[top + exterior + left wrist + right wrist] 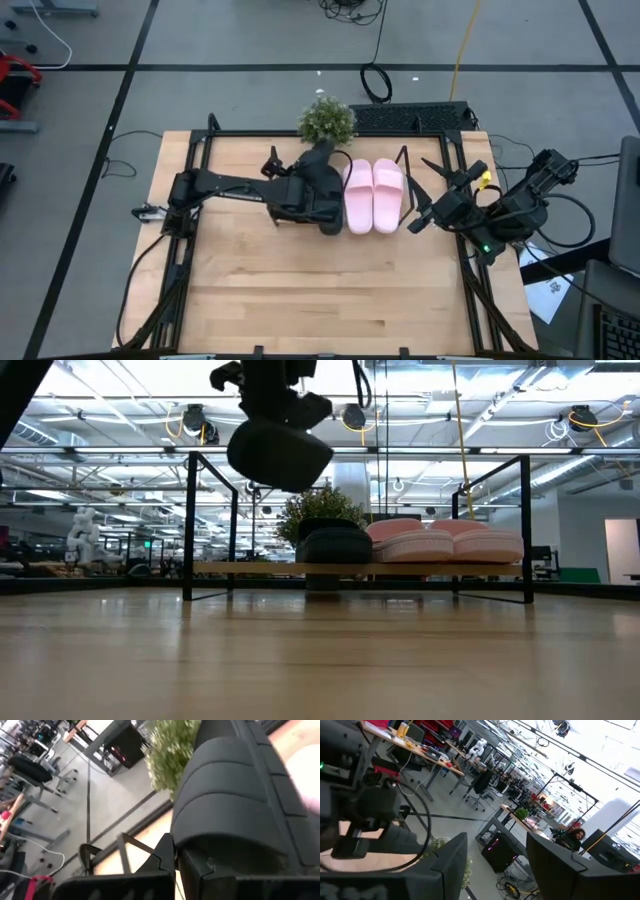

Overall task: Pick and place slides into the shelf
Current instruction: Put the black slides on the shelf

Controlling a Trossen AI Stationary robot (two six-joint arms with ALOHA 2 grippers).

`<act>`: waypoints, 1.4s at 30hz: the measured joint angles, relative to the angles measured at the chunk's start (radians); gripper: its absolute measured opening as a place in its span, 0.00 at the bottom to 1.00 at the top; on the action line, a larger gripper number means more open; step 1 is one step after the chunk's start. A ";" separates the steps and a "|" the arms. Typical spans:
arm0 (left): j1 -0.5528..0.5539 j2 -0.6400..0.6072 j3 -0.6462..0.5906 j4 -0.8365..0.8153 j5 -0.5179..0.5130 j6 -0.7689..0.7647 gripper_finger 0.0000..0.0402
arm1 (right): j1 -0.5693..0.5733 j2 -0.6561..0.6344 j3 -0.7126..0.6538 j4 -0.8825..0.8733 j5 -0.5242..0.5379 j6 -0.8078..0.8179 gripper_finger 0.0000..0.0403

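Now the left claw [272, 420] hangs pinched tight on a matte black open-toe slide [280, 452], above the other black slide [337, 546] already sitting on the low wire-framed shelf with its light wood board [250, 568], just beside the two pale pink slides [373, 195]. Risk here, I'd say: a tilted drop could clip that parked black slide or shove the pink pair. Off past the pink slides, the right claw [428, 205] waits half open and empty.

Open-plan robotics lab: rows of workbenches [420, 750], exposed ceiling lights [560, 420].
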 joint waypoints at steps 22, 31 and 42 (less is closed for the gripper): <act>-0.007 0.107 -0.014 0.001 0.151 -0.164 0.00 | -0.002 0.000 0.000 0.000 -0.020 0.008 0.48; 0.021 0.121 -0.015 0.000 0.149 -0.110 0.00 | -0.002 0.000 0.000 -0.001 0.002 0.009 0.48; 0.031 0.115 -0.015 0.000 0.175 -0.054 0.00 | -0.002 0.000 0.000 0.000 0.003 0.010 0.48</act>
